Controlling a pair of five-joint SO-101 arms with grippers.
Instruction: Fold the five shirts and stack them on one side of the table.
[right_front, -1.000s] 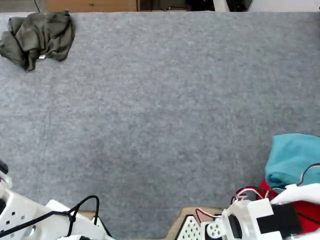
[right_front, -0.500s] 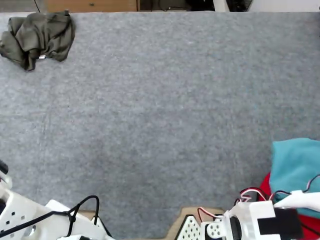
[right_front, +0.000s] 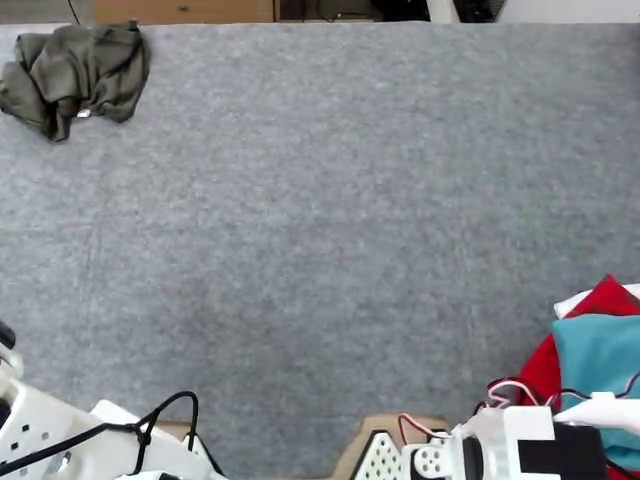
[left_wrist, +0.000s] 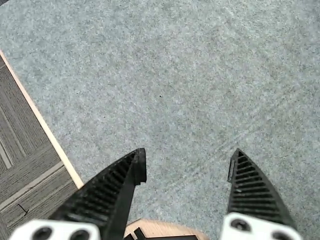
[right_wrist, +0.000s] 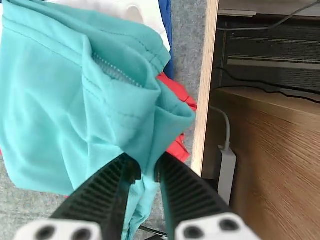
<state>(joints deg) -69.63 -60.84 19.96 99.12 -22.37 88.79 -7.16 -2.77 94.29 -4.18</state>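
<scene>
Where the frame edge cuts it off at 4 o'clock of the table (right_front: 320, 250), the teal shirt (right_front: 598, 370) lies on a red shirt (right_front: 603, 300), partly hidden behind an arm (right_front: 530, 452). The right wrist view adds the right gripper (right_wrist: 142, 172) pinched onto its fold, with slivers of a white shirt (right_wrist: 112, 7) and a blue shirt (right_wrist: 166, 20) beyond. The left gripper (left_wrist: 187, 162) hangs splayed over the table; the crumpled olive shirt (right_front: 78, 72) sits at 10 o'clock.

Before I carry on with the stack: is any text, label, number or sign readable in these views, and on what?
No text can be read in any view.
A small pale tag on the olive shirt: too small to read.
On the teal shirt, red shirt and white shirt: no print visible.
On the grey table mat: no markings.
</scene>
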